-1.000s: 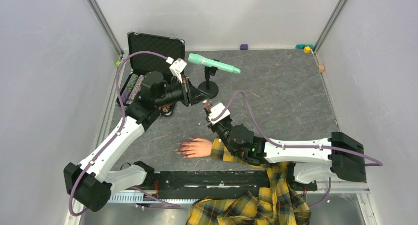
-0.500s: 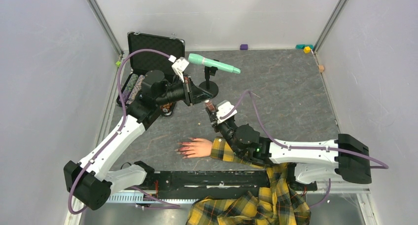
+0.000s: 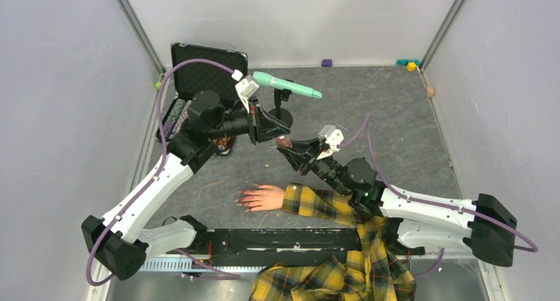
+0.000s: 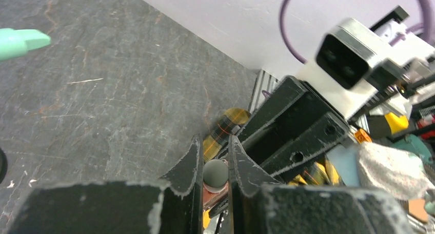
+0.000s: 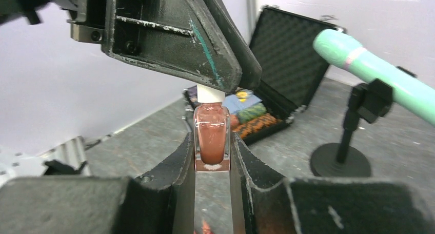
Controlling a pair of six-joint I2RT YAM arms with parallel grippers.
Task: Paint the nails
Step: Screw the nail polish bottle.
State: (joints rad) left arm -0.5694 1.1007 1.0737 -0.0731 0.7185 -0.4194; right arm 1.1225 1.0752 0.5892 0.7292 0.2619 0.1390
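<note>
The pale mannequin hand (image 3: 265,197) lies palm down near the front edge, in a yellow plaid sleeve (image 3: 318,204). The nails (image 3: 243,199) are glossy red-pink and point left. Above and behind it, both grippers meet on a small polish bottle (image 5: 212,136) of brownish-red liquid. My right gripper (image 5: 212,141) is shut on the bottle's glass body. My left gripper (image 4: 214,142) is shut on its white cap (image 4: 216,173), seen end-on between the jaws. In the top view the left gripper (image 3: 277,136) and right gripper (image 3: 288,147) touch tip to tip, well clear of the hand.
An open black case (image 3: 208,63) with coloured items stands at the back left. A mint-green wand (image 3: 285,85) rests on a black stand (image 3: 279,121) just behind the grippers. Small blocks (image 3: 411,66) lie along the far edge. Plaid cloth (image 3: 330,278) hangs over the front rail.
My left gripper closed on the bottle's cap and shifted slightly right. The right arm swung its wrist to the right and levelled out, with the bottle still held at about the same spot.
</note>
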